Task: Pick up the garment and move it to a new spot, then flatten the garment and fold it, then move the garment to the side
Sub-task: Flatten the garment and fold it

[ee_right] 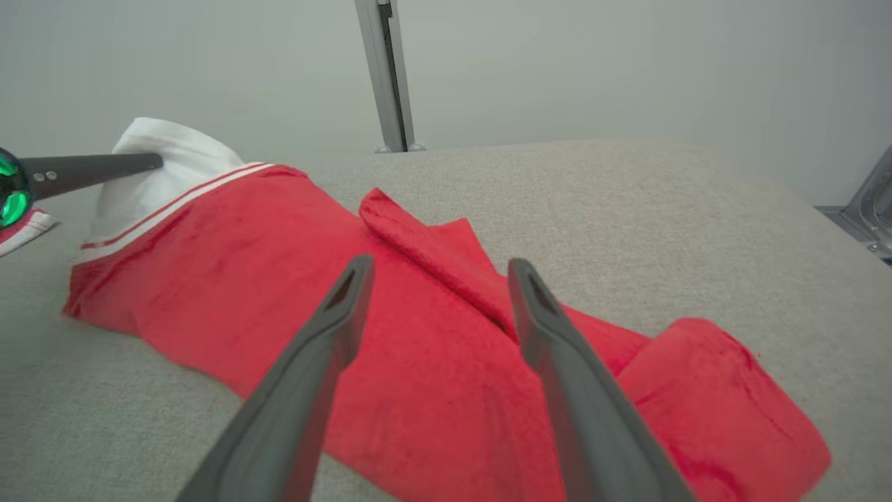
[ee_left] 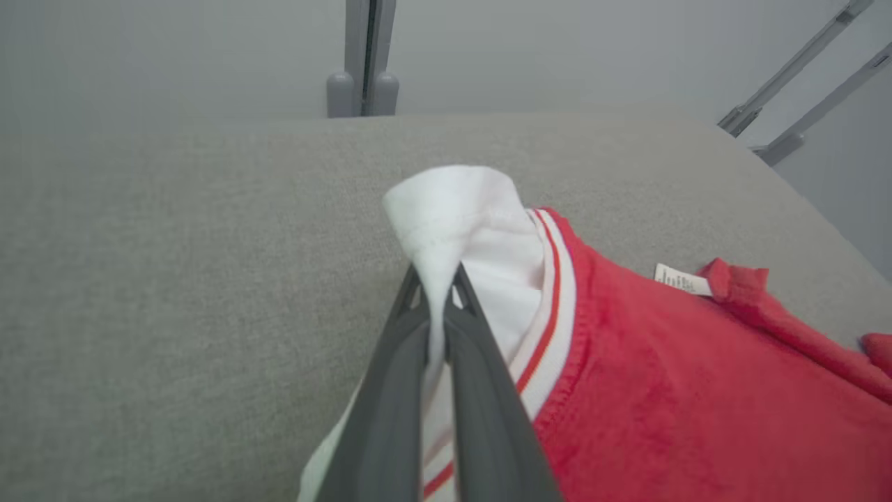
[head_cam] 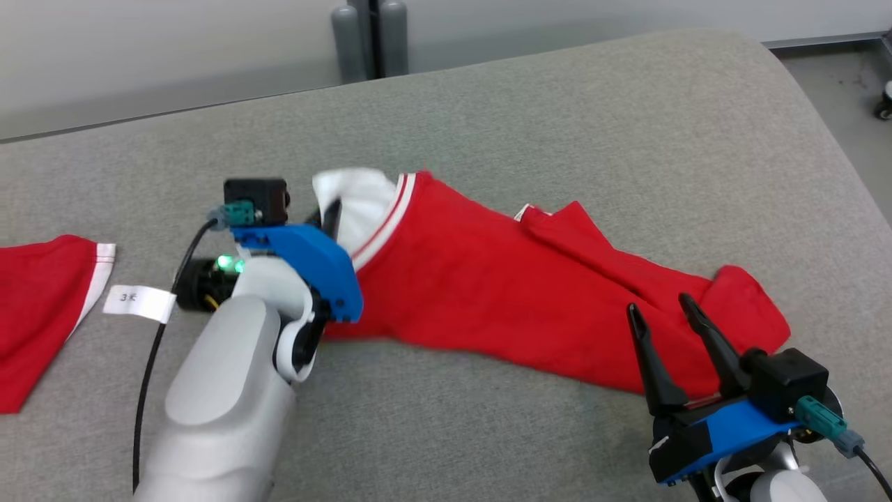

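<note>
Red fleecy garment (head_cam: 502,279) is sprawled in a long rumpled strip across the middle of the grey woven pad (head_cam: 557,90), slanting toward its right edge. There's a soft white bit and a red-striped band at the left end. Left gripper (ee_left: 437,279) is pinched tight on that white fabric, bunching it into a peak. Right gripper (head_cam: 660,304) has its 2 tapered dark fingers spread over the rolled right end, holding nothing. Another red piece (head_cam: 35,307) with white trim lies at the pad's left edge, with a paper label (head_cam: 139,303) beside it.

A white-trimmed red cloth (head_cam: 42,307) lies on the grey padded surface (head_cam: 557,118), a white tag (head_cam: 139,303) just beside it
</note>
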Available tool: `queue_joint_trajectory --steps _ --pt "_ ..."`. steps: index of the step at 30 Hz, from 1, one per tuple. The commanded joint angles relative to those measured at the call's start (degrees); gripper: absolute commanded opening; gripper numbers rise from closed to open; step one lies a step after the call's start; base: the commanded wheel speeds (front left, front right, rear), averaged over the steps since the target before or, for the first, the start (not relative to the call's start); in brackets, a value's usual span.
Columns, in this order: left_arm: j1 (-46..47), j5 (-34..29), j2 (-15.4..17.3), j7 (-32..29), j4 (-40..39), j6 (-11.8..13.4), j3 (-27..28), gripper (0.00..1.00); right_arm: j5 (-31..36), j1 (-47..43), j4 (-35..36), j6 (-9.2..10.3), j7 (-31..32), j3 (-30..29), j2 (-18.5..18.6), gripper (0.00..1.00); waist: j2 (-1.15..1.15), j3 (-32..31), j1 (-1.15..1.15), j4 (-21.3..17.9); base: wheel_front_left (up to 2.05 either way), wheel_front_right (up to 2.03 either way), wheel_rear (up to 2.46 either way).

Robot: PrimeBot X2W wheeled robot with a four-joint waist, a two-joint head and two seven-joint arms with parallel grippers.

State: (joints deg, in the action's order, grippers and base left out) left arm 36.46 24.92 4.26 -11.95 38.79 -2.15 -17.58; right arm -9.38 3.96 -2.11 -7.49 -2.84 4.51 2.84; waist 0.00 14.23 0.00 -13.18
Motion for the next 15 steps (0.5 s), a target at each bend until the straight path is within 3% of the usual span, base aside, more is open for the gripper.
queue_joint_trajectory --steps 1,8,14,15 --pt "1.32 -0.49 0.21 1.76 -0.84 -0.07 -0.05 0.0 -0.21 0.69 0.22 -0.01 -0.2 -0.15 0.1 1.0 0.0 0.01 0.0 0.43 0.0 0.0 0.0" --pt "4.74 -4.19 0.51 14.25 -5.16 0.64 -1.06 0.0 -0.24 1.08 0.72 -0.01 0.48 0.52 0.11 1.0 0.0 -0.9 0.0 2.05 0.0 0.0 0.0" --pt "5.0 -4.63 2.53 13.29 -0.74 2.3 -0.41 0.0 -0.72 1.58 1.01 -0.01 0.8 1.33 0.11 1.0 0.0 -0.62 0.0 1.42 0.0 0.0 0.0" --pt "5.14 -4.94 3.28 13.19 0.37 3.09 -0.17 0.23 -0.96 1.72 0.98 -0.01 0.82 1.68 0.11 1.0 0.0 -0.38 0.0 1.03 0.0 0.0 0.0"
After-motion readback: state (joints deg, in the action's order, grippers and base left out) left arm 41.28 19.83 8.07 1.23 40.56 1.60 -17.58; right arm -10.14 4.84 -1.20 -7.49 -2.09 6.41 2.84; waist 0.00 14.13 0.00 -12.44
